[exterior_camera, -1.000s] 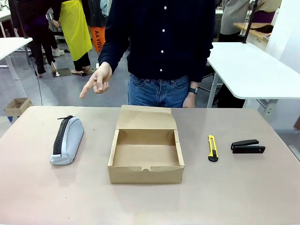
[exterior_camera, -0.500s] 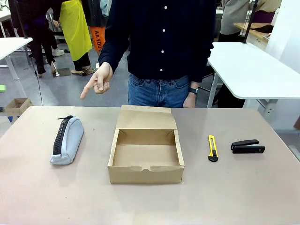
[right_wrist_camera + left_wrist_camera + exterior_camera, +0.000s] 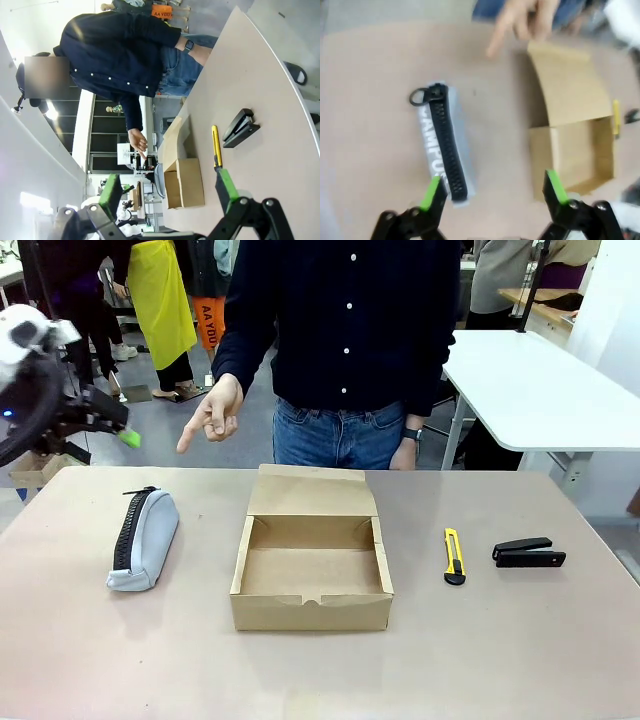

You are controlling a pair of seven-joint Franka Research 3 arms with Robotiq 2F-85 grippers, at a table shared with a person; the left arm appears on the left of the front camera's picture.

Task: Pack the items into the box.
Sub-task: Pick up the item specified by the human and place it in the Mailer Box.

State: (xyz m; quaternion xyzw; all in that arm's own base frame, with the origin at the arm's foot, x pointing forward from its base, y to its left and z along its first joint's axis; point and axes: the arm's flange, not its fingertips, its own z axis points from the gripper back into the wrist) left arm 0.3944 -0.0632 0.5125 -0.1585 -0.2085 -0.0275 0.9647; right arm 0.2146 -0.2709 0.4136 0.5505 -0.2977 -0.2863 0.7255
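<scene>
The grey zip pouch lies on the table's left side, its black zipper facing left. The black stapler rests at the right. Between them stands the brown cardboard box, lid flap folded back and nothing inside. My left gripper hovers high at the far left, above and behind the pouch. In the left wrist view, the left gripper is open over the pouch, beside the box. My right gripper is open and holds nothing, well away from the stapler.
A yellow-and-black utility knife lies between the box and the stapler. A person stands at the far edge, one hand pointing down towards the pouch side. The strip of table in front of the box is bare.
My left arm has come into the front view at the upper left, over the pouch's side. The person's pointing hand has barely shifted. The objects on the table have not moved.
</scene>
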